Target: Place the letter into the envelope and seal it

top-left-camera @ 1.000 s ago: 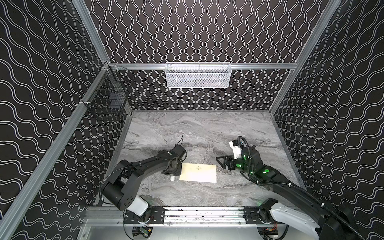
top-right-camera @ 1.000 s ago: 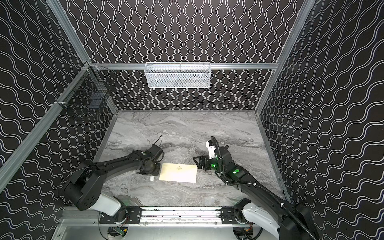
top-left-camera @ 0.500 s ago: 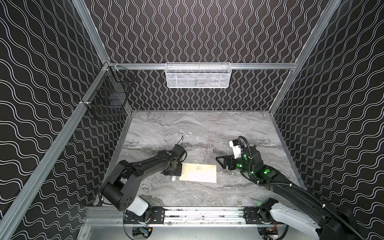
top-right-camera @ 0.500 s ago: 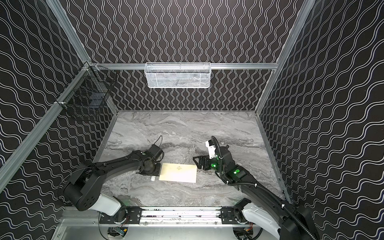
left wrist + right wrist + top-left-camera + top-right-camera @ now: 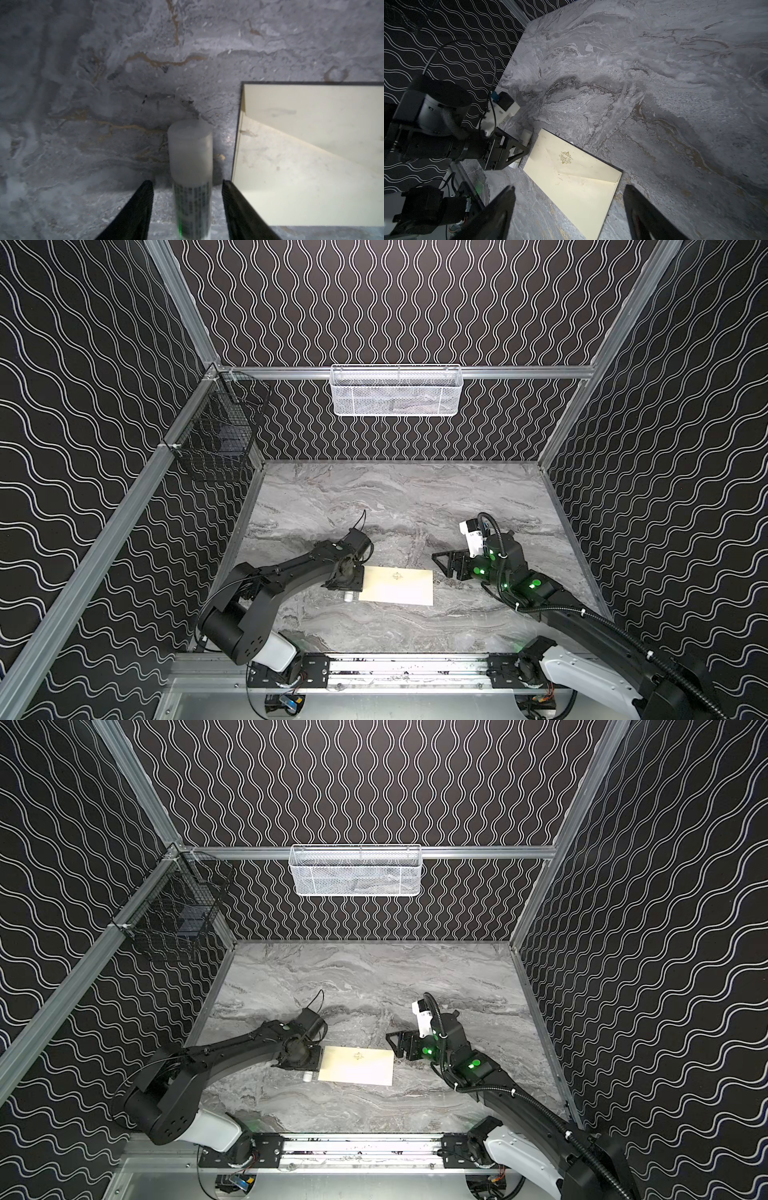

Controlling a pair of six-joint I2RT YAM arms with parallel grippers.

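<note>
The cream envelope [image 5: 397, 587] [image 5: 357, 1067] lies flat on the marble table, its pointed flap folded down and a small gold mark at its middle [image 5: 566, 158]. No letter shows in any view. A small white cylindrical stick [image 5: 190, 166] [image 5: 348, 595] lies just off the envelope's left end. My left gripper [image 5: 187, 185] [image 5: 353, 588] straddles the stick, open, with a gap on each side of it. My right gripper [image 5: 570, 187] [image 5: 442, 566] hangs open just right of the envelope's right end, holding nothing.
A white mesh basket [image 5: 395, 391] hangs on the back wall and a black wire basket [image 5: 216, 439] on the left wall. Patterned walls close in three sides. A metal rail [image 5: 407, 668] runs along the front edge.
The left jaws have widened a little around the stick. The envelope and both arms stay where they were.
</note>
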